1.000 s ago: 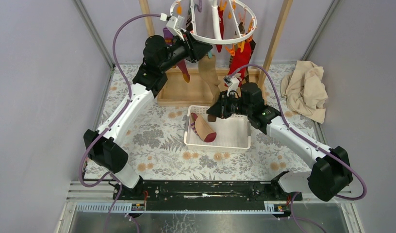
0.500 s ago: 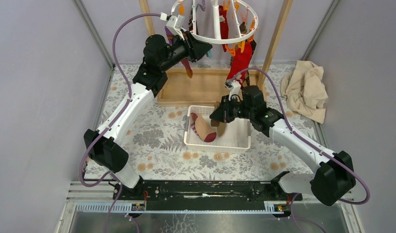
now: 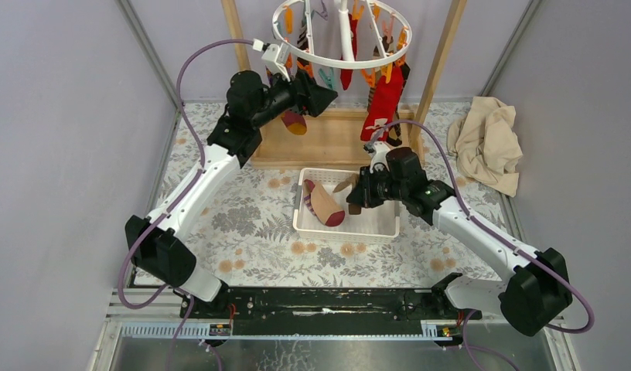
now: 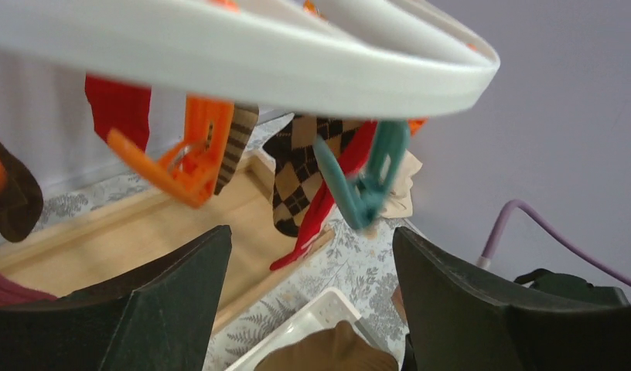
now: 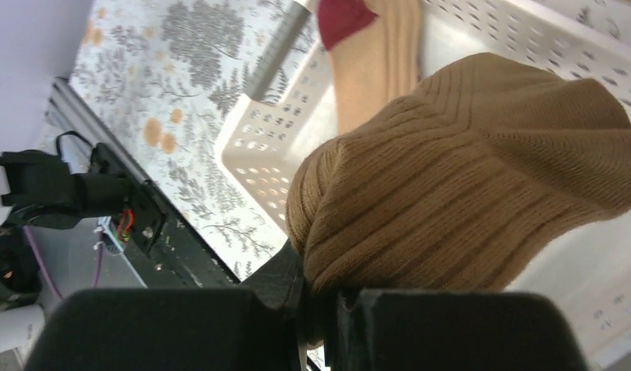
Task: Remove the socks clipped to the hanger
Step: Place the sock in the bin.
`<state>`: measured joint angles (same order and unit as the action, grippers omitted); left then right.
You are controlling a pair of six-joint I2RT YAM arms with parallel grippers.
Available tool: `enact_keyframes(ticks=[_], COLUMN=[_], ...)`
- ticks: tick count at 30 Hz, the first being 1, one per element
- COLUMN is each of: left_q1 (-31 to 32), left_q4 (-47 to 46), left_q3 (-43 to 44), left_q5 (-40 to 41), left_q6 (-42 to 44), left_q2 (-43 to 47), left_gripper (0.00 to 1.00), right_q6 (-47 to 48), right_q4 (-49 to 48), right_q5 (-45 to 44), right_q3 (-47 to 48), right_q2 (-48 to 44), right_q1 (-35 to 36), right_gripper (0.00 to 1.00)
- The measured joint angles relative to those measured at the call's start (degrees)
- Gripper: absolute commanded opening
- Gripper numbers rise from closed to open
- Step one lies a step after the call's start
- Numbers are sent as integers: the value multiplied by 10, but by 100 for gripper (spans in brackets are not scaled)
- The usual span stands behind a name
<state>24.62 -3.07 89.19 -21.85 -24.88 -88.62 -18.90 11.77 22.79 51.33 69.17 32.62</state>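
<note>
A teal clip (image 4: pixel 366 193) and an orange clip (image 4: pixel 192 162) hang from the hanger (image 4: pixel 297 66) above the wide-spread left gripper (image 4: pixel 308 236).

One hanger (image 3: pixel 345 31) carries at least five clipped socks (image 3: pixel 384 100); overlap hides the exact number. One white basket (image 3: pixel 343 232) holds one sock (image 3: pixel 324 202), and one more brown sock (image 5: pixel 467 178) hangs over it. One beige cloth (image 3: pixel 486 143) lies on the desk.

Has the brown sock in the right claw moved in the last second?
Yes. The sock has come down and away from the hanger, and now sits over the basket, clamped in the right gripper.
</note>
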Motion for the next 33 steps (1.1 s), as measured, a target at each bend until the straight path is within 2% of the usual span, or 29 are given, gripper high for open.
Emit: enact_keyframes(ticks=[2, 12, 13, 17, 21, 23, 28, 33], left_q1=[0, 2, 4, 10, 23, 31, 42, 46], left_q4=[1, 5, 5, 7, 20, 32, 48, 73], left_q3=[-22, -116, -123, -151, -168, -177, -207, -238], left_q5=[1, 9, 9, 13, 22, 30, 44, 56], left_q6=[2, 0, 0, 0, 2, 4, 6, 7], left_q2=[14, 87, 93, 122, 150, 165, 199, 221], left_gripper=[99, 99, 99, 99, 99, 99, 99, 99], right_q6=[-1, -14, -15, -22, -29, -29, -23, -16], right_q4=[13, 58, 64, 82, 99, 106, 122, 132], right_q5=[-23, -127, -136, -169, -193, -202, -210, -235], right_q3=[-6, -10, -10, -15, -29, -35, -37, -21], right_q2=[2, 52, 59, 84, 87, 86, 57, 31], right_q1=[0, 0, 0, 0, 0, 0, 0, 0], right_gripper=[6, 12, 16, 43, 59, 76, 79, 76])
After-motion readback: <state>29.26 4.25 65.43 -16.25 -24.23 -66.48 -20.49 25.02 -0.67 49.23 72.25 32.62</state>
